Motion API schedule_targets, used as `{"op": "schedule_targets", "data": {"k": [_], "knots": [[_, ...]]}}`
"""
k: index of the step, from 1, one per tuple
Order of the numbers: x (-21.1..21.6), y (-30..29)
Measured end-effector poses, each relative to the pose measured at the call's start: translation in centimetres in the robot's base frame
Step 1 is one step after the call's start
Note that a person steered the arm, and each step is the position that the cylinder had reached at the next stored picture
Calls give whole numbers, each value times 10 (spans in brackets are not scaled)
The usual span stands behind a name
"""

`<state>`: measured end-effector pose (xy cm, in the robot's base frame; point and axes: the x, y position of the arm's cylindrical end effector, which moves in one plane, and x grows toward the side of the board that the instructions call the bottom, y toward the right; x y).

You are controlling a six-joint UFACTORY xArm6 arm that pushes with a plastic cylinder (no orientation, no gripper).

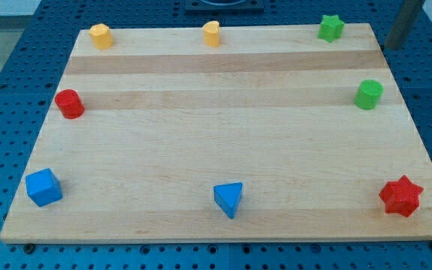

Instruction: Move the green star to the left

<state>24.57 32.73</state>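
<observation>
The green star [331,28] sits near the top right corner of the wooden board [223,135]. My rod comes down at the view's top right, and my tip [391,46] is just off the board's right edge, to the right of the green star and a little lower in the view. It touches no block. A green cylinder [368,94] stands below the star near the right edge.
A yellow block [100,36] is at the top left and another yellow block [212,34] at the top middle. A red cylinder [70,103] is at the left edge, a blue cube [43,187] bottom left, a blue triangle [229,199] bottom middle, a red star [401,196] bottom right.
</observation>
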Motion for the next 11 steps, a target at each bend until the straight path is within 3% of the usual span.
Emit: {"op": "schedule_targets", "data": {"k": [2, 6, 11], "knots": [[-55, -10], [-49, -113], [-26, -94]]}}
